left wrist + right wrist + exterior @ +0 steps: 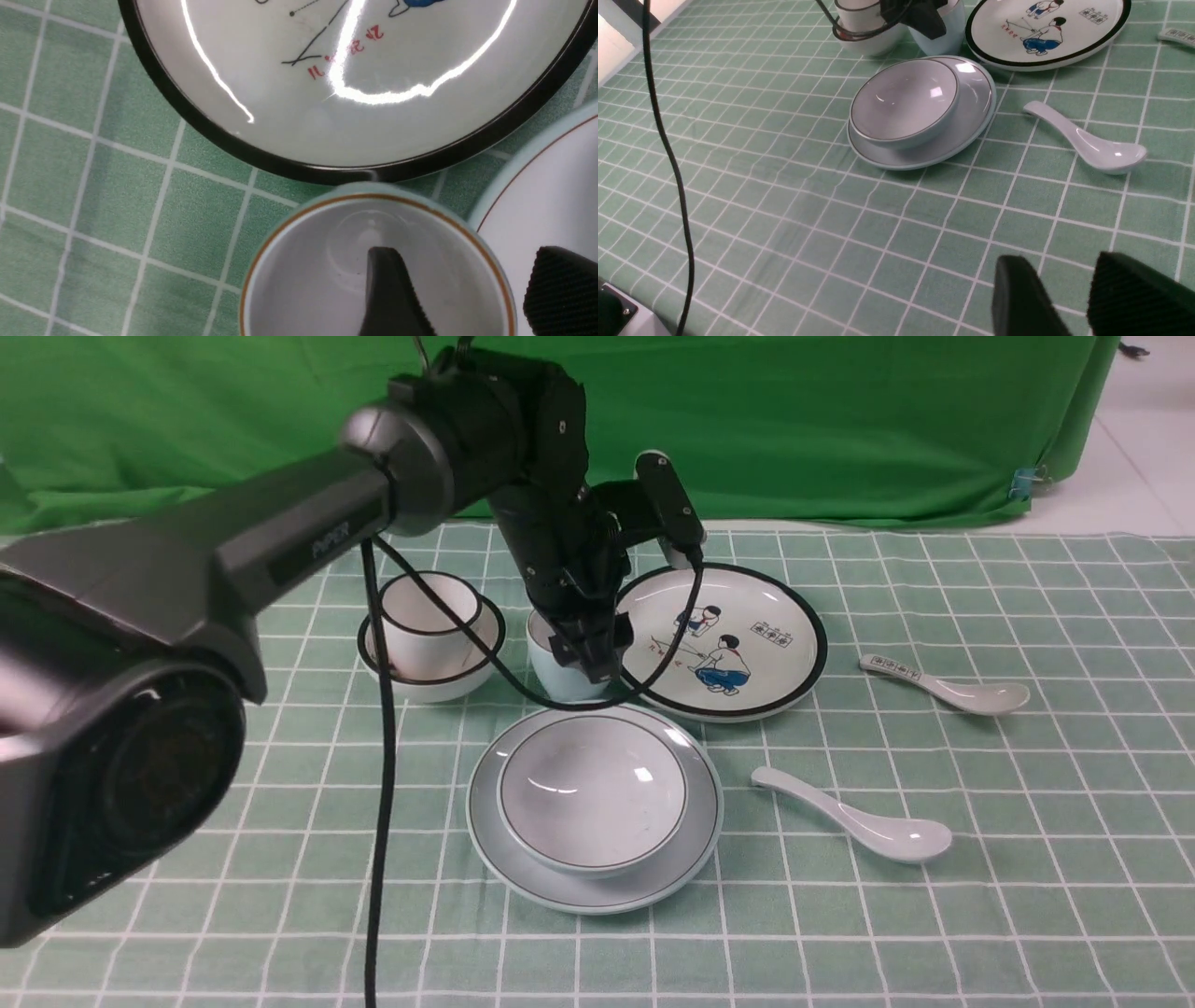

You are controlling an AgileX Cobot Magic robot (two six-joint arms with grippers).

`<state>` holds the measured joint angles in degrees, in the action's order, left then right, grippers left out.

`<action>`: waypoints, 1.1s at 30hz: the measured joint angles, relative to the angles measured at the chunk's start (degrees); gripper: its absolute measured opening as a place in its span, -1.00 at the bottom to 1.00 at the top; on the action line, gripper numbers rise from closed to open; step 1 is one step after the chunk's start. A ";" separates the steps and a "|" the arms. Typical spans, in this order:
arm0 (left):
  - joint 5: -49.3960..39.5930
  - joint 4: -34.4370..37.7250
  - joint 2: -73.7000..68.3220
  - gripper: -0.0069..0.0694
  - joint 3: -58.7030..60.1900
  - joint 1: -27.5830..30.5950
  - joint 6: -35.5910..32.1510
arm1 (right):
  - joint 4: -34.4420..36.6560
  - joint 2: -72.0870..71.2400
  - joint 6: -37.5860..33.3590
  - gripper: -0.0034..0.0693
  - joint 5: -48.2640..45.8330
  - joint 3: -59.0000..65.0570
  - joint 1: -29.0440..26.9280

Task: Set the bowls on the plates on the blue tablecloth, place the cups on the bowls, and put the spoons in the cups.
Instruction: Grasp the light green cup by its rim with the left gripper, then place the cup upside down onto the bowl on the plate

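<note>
On the blue tablecloth (pixel 934 915), the pale bowl (pixel 593 793) sits on the plain plate (pixel 691 840). The cartoon plate (pixel 747 616) behind it is bare. The black-rimmed cup (pixel 425 625) stands in the black-rimmed bowl (pixel 467 677) at the left. My left gripper (pixel 590 663) is open over the pale bluish cup (pixel 560 677). In the left wrist view this gripper (pixel 462 261) has one finger inside the cup (pixel 303 280) and one outside its wall. The printed spoon (pixel 943 683) and the plain spoon (pixel 854 817) lie at the right. My right gripper (pixel 1064 261) is slightly open and empty over bare cloth.
The green backdrop cloth (pixel 840 420) hangs behind the table. A black cable (pixel 378 784) drops from my left arm (pixel 280 541) across the front left of the cloth. The pale cup stands close between the two plates and the black-rimmed bowl.
</note>
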<state>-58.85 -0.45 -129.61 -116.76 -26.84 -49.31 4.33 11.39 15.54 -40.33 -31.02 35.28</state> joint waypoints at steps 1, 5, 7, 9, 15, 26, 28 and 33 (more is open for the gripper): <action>-0.01 -0.14 -0.24 0.11 0.00 0.00 0.00 | 0.00 0.00 0.00 -0.18 -0.05 0.00 0.00; -0.09 -0.42 -1.29 -0.27 0.00 0.00 0.00 | 0.00 0.00 0.00 -0.18 -0.11 0.00 0.00; -1.02 -0.29 -1.40 -0.61 0.00 0.00 0.00 | 0.00 0.00 0.00 -0.18 -0.11 0.00 0.00; -1.56 -0.29 -1.40 -0.70 0.00 0.00 0.28 | 0.00 0.00 0.00 -0.18 -0.11 0.00 0.00; -5.31 -0.64 2.70 -0.72 0.12 -0.14 3.80 | 0.00 0.00 0.00 -0.18 -0.11 0.00 0.00; -10.27 -1.63 22.00 -0.72 18.43 -9.09 12.20 | 0.00 0.00 -1.58 -0.18 -0.11 0.00 0.00; -8.91 -1.78 22.88 -0.72 21.68 -9.78 12.28 | 0.00 0.00 -1.73 -0.18 -0.11 0.00 0.00; -2.82 -2.87 22.48 -0.72 26.90 -9.91 12.28 | 0.00 0.00 -1.94 -0.18 -0.11 0.00 0.00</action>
<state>-61.66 -3.32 -107.14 -89.86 -36.75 -37.04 4.33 11.39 13.60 -40.44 -31.02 35.28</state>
